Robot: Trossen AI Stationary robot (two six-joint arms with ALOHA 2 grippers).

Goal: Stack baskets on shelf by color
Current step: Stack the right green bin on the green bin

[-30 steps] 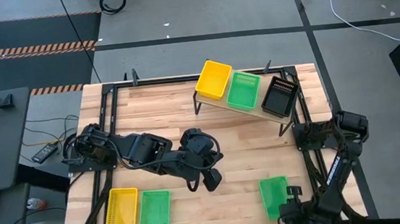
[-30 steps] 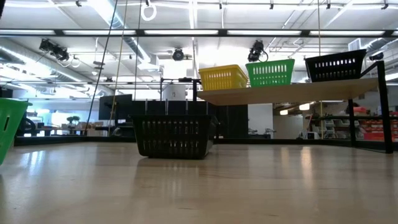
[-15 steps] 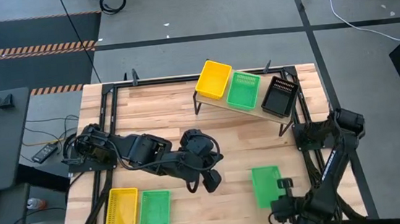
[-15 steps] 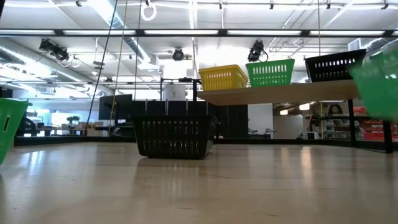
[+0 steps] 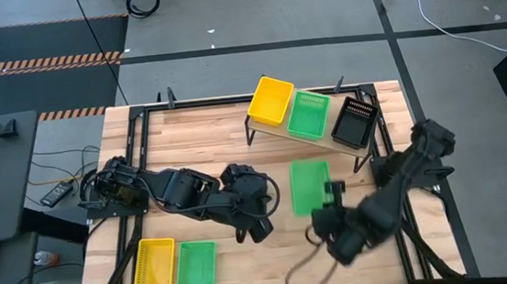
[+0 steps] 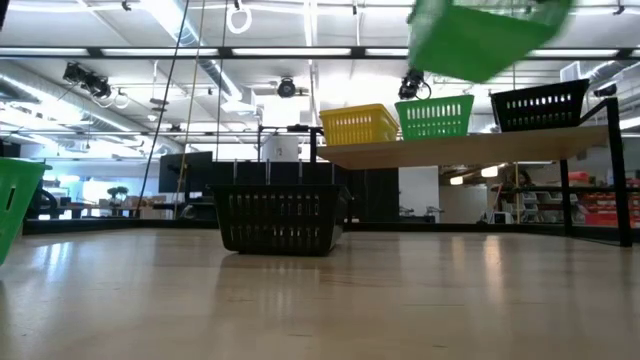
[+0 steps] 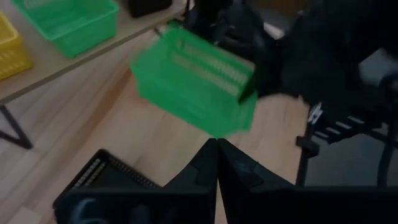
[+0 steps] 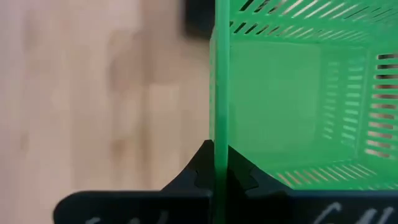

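Shelf carries yellow, green, black baskets.

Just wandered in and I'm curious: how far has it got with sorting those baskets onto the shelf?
Done: the shelf holds a yellow basket, a green basket and a black basket, side by side.

In hand: the right gripper is shut on a second green basket, lifted off the table. The left gripper is shut on nothing.

Left: a yellow and a green basket wait at the near left corner.

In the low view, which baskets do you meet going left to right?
Green basket at the left edge → black basket on the table → yellow basket on the shelf → green basket on the shelf → green basket in the right gripper → black basket on the shelf.
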